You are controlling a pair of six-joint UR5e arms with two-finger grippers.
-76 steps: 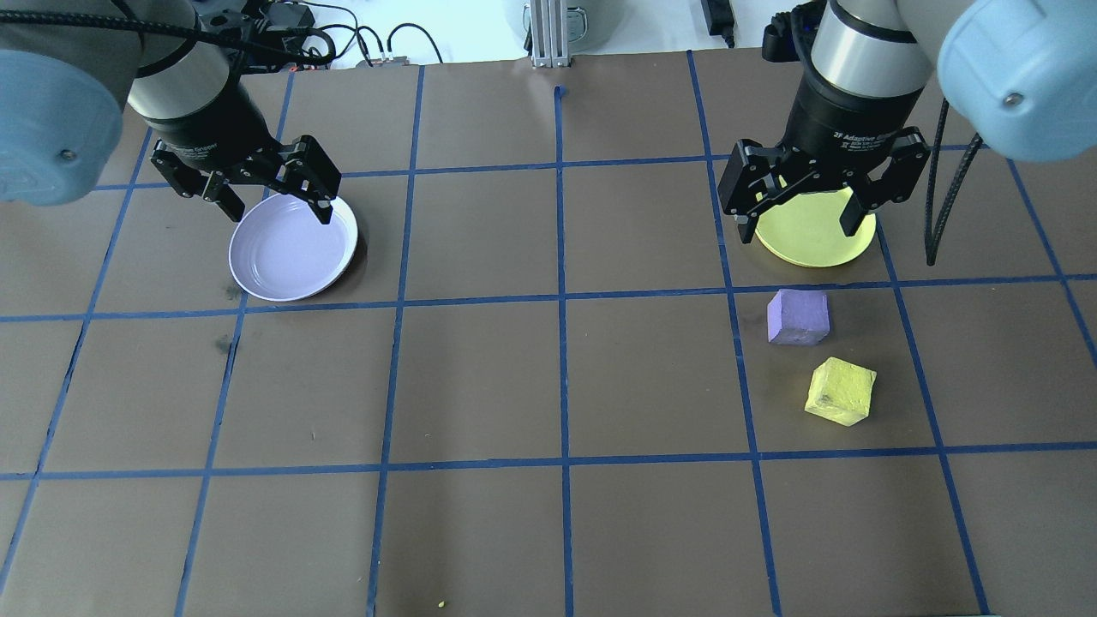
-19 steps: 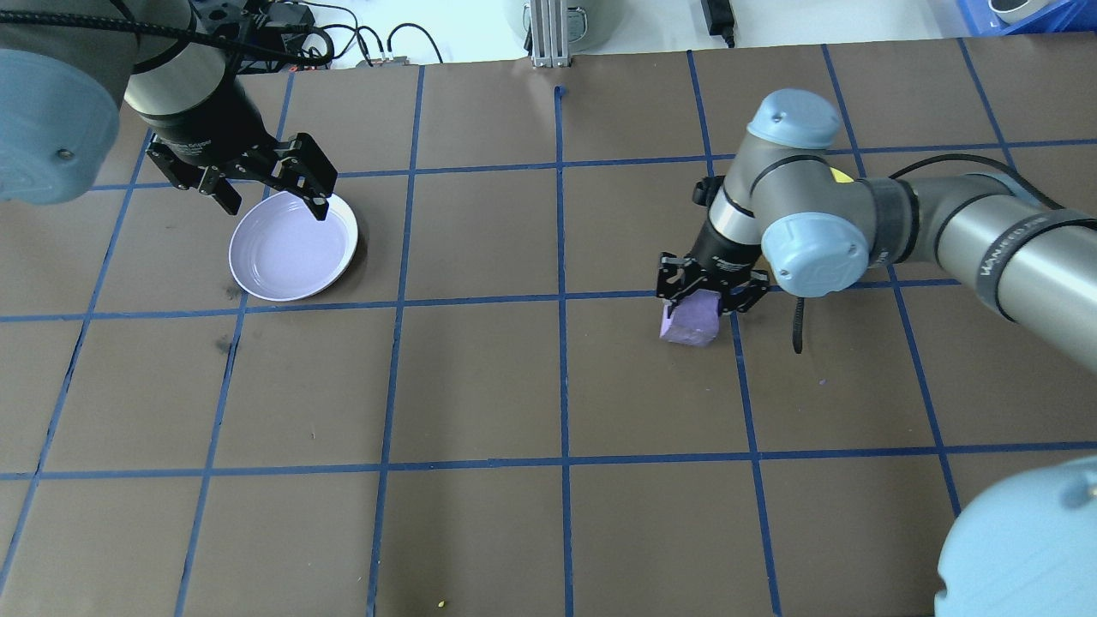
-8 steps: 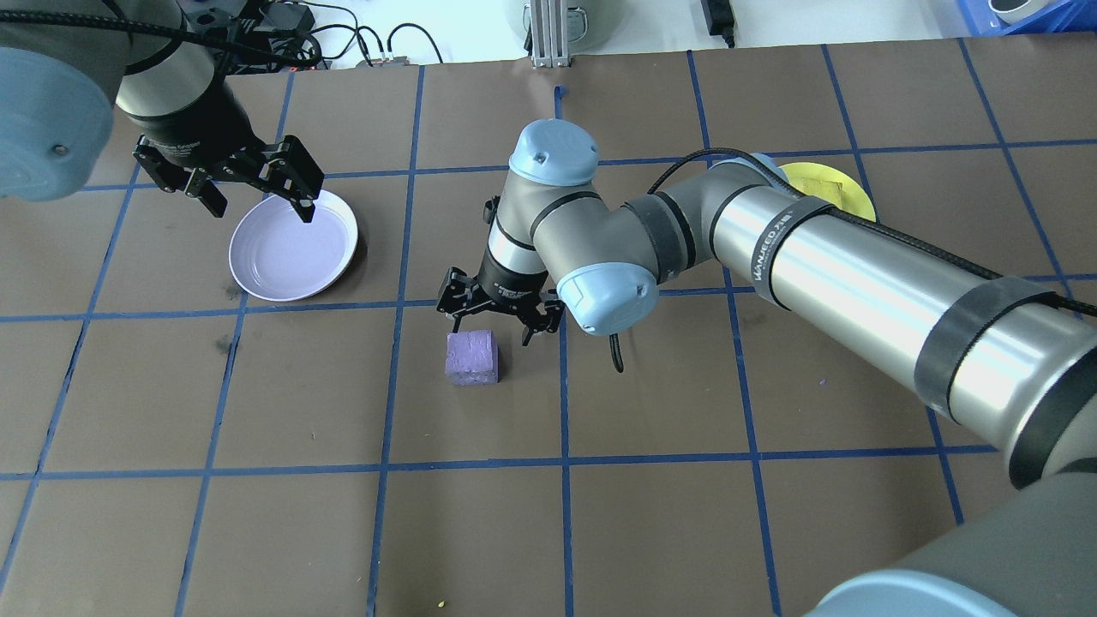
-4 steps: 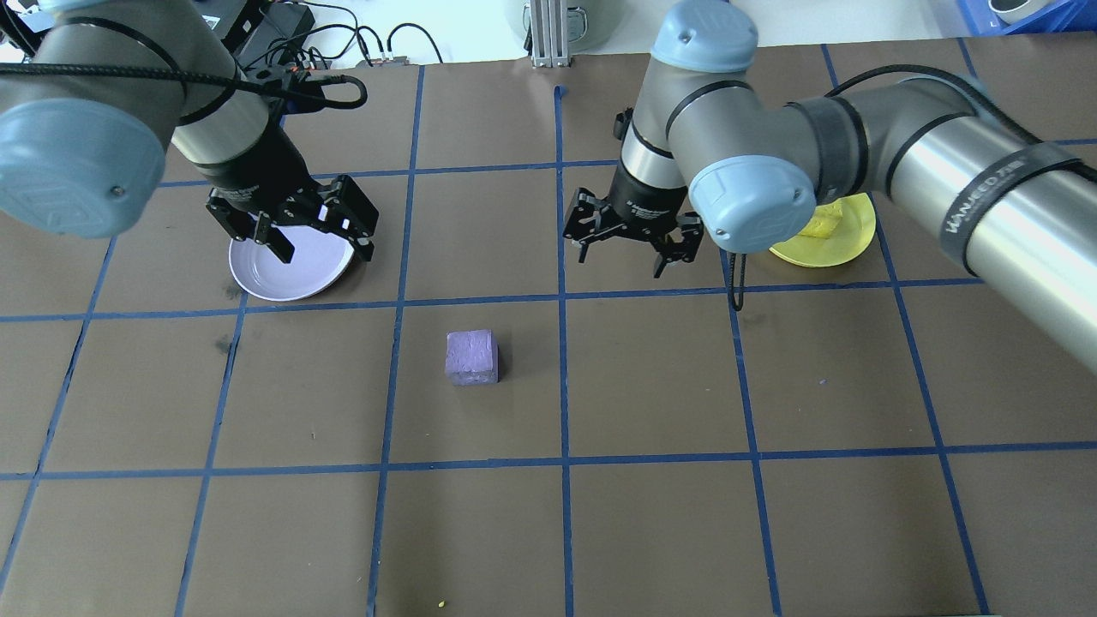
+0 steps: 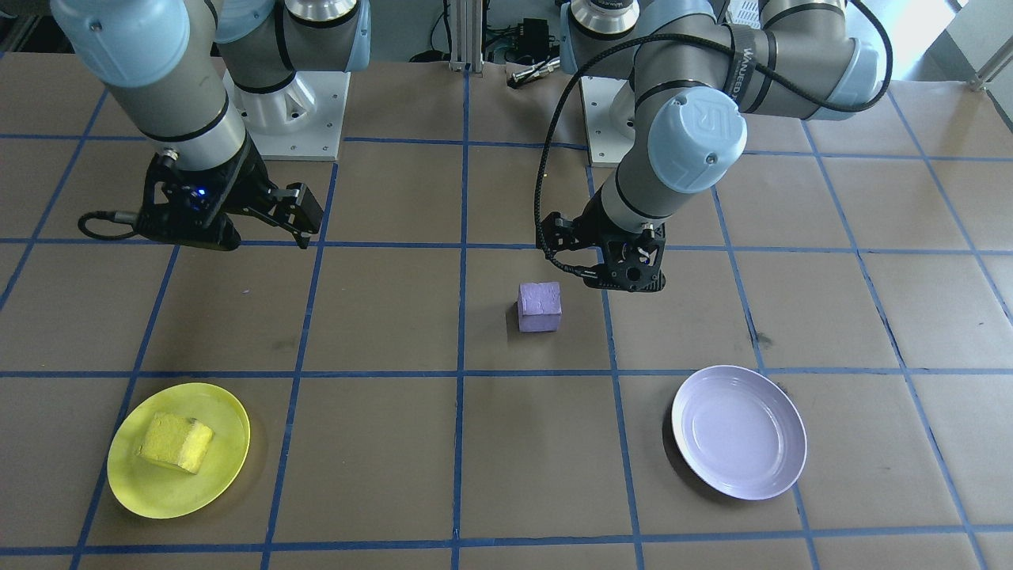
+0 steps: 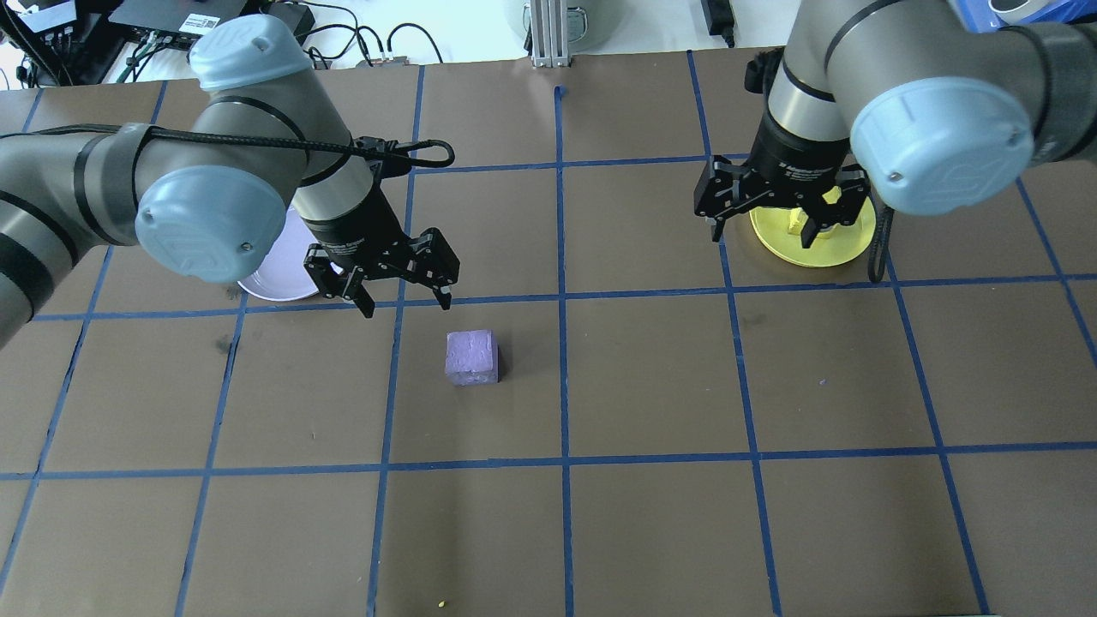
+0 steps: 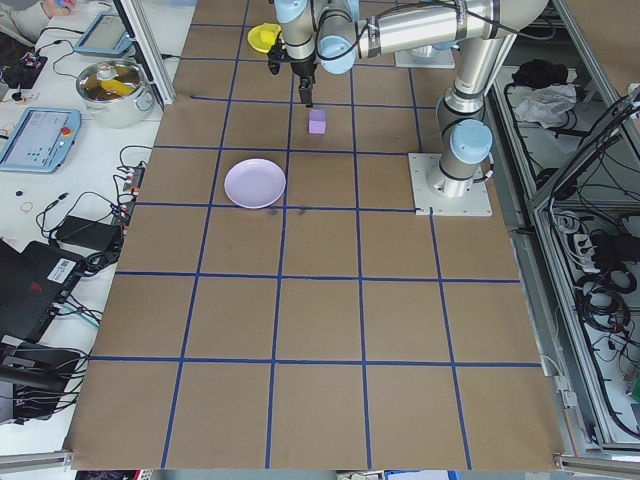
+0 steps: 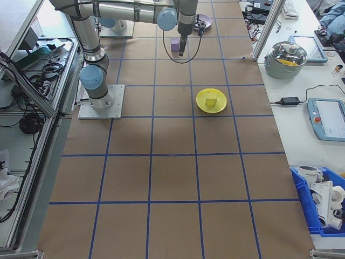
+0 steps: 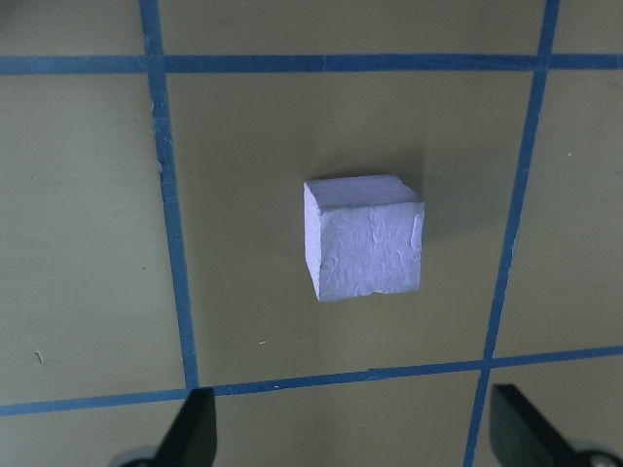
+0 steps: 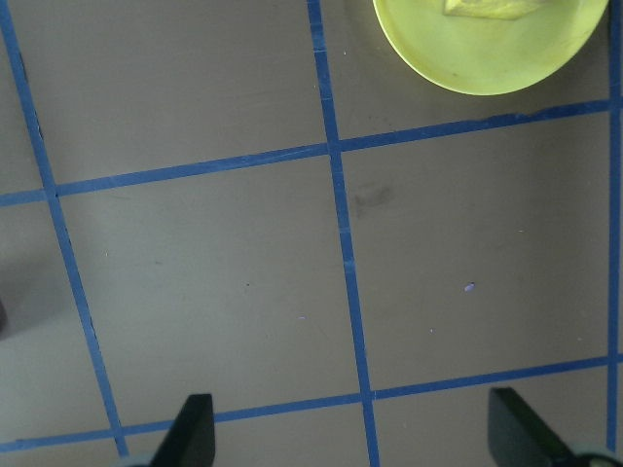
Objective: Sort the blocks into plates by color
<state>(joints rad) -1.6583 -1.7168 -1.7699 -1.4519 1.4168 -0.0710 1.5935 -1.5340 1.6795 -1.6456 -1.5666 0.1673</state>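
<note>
The purple block (image 6: pixel 471 357) is lying flat on the surface (image 6: pixel 651 386), edges nearly square to the grid, beside the spread left gripper (image 6: pixel 401 297). The yellow block (image 5: pixel 175 442) is resting in the yellow plate (image 5: pixel 229 419), below the spread right gripper (image 6: pixel 761 230).

- The table is seen steeply from above in the front-facing view, from across it, with the robot's bases at the top.
- The same grid is looked down on from behind the robot in the overhead view.
- Both share the purple block (image 5: pixel 540 306) (image 6: pixel 471 356) near the middle.
- The whole table is taken lengthwise from afar by the two side views.
- The surface is viewed closely, straight down, by each wrist camera.
</note>
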